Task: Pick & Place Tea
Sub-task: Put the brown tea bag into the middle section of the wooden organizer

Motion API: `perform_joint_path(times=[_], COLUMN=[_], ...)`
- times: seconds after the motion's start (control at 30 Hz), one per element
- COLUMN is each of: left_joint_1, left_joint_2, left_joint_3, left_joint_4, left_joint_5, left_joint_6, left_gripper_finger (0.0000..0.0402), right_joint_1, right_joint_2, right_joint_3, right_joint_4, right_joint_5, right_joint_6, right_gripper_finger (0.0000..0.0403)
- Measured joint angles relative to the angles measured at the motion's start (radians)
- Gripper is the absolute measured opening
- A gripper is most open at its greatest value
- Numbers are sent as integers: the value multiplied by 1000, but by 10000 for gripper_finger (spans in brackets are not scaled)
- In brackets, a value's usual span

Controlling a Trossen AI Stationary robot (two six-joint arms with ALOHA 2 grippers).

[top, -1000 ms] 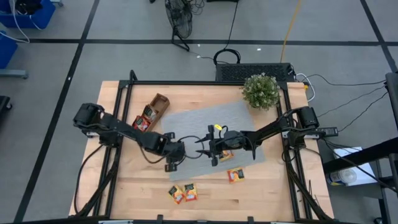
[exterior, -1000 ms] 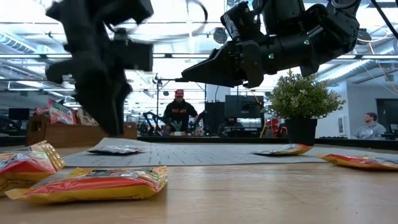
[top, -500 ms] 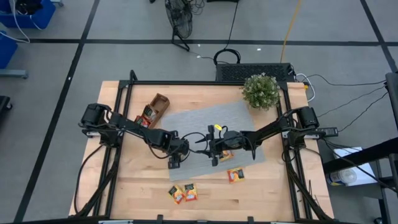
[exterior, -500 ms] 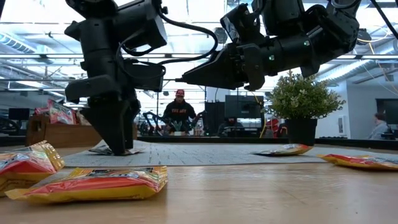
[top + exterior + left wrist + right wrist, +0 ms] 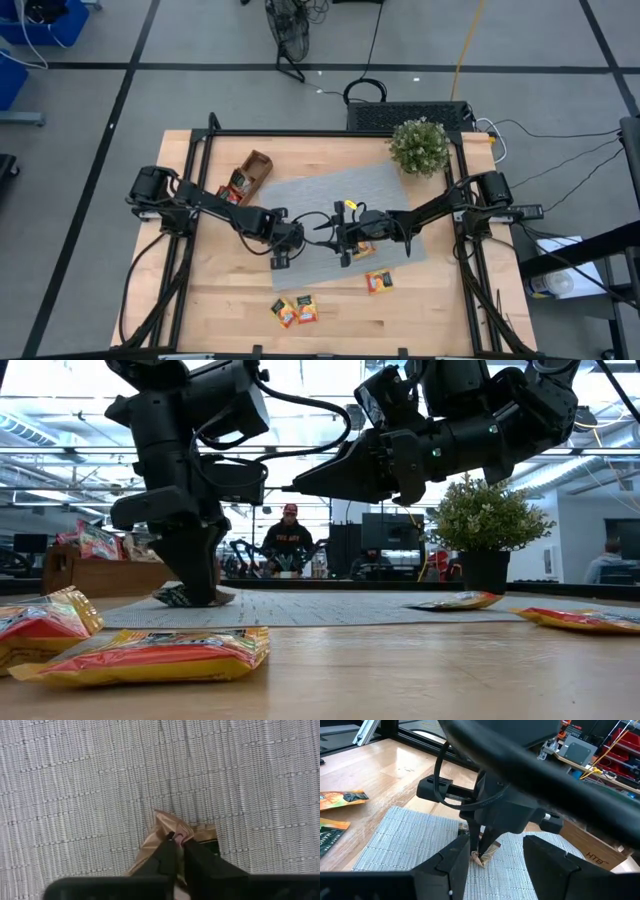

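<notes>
Pinching a tan sachet [image 5: 167, 832], the left end effector [image 5: 176, 842] stands fingers-down on the grey mat [image 5: 350, 195], closed on the sachet's crumpled edge near the tabletop's middle. The sachet sits directly beneath it. The right end effector [image 5: 322, 227] hovers just beside, fingers apart and empty. The tray [image 5: 246, 177] lies toward the tabletop's far-left corner.

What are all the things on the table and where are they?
Sachet being pinched: one, golden-brown, on the mat's left part.
Other tea sachets: two orange-red near the front edge, one on bare wood right of them, one on the mat under the right arm, several in the tray.
Wooden tray: one, brown, back left.
Woven mat: one, grey, middle.
Potted plant: one, green, back right.
Left gripper: shut on the sachet.
Right gripper: open, above the mat.
</notes>
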Motion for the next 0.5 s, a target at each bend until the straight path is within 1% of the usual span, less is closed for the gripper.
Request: perform_joint_path(times=[0.03, 0.1, 0.17, 0.23, 0.33, 0.43, 0.5], left_joint_1=[0, 0, -7, -20, -29, -27, -17], left_joint_2=[-13, -44, -96, -147, -213, -268, -281], left_joint_3=[0, 4, 18, 40, 49, 49, 50], left_joint_4=[-9, -45, -107, -177, -327, -461, -568], left_joint_5=[-6, -36, -113, -230, -441, -660, -753], left_joint_6=[-1, -23, -39, -53, -119, -301, -446], left_gripper_finger=[16, 15, 21, 21, 10, 14, 19], right_joint_1=[0, 0, 0, 0, 0, 0, -1], right_joint_2=[0, 0, 0, 0, 0, 0, 0], right_joint_3=[0, 0, 0, 0, 0, 0, 0], right_joint_4=[0, 0, 0, 0, -8, -10, -9], right_joint_5=[0, 0, 0, 0, 2, 3, 3], right_joint_6=[0, 0, 0, 5, 6, 7, 7], right_gripper_finger=[171, 171, 171, 171, 171, 171, 171])
